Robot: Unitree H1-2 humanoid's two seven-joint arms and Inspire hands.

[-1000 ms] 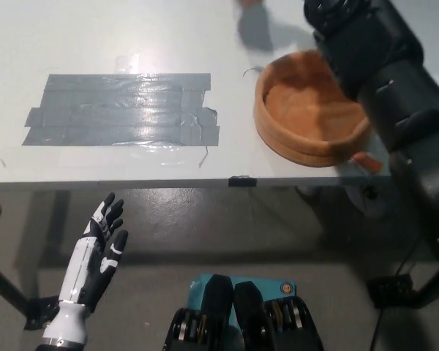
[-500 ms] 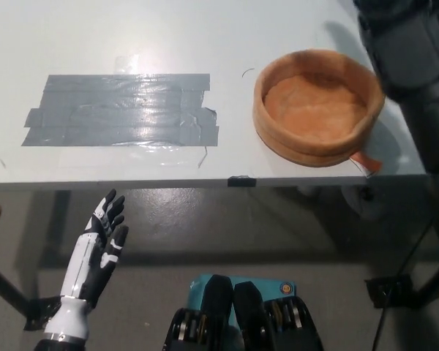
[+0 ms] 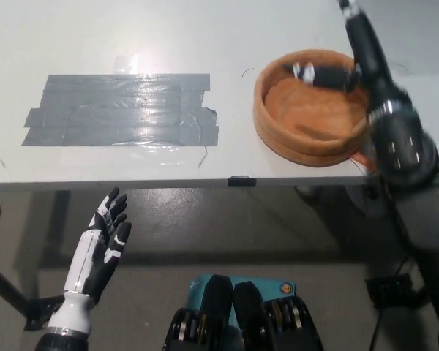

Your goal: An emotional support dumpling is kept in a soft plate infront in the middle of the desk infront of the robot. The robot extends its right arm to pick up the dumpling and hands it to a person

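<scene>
Head view: the soft plate (image 3: 311,110), an orange-brown round dish with a raised rim, sat on the white desk (image 3: 205,36) towards the right, close to the near edge. No dumpling could be made out inside it; the visible part of its floor was bare. The black right arm (image 3: 399,139) came in from the lower right and crossed over the plate's right rim. The right hand (image 3: 323,74) lay blurred, with only its thumb above the far inner side of the plate and its fingers reaching past the far rim (whether its fingers were spread or closed, or holding anything, could not be told from the blur). A patch of grey tape strips (image 3: 121,110) covered the desk's left half, well apart from the plate. The white left hand (image 3: 96,256) rested below the desk's near edge at lower left, fingers apart and pointing up, holding nothing.
</scene>
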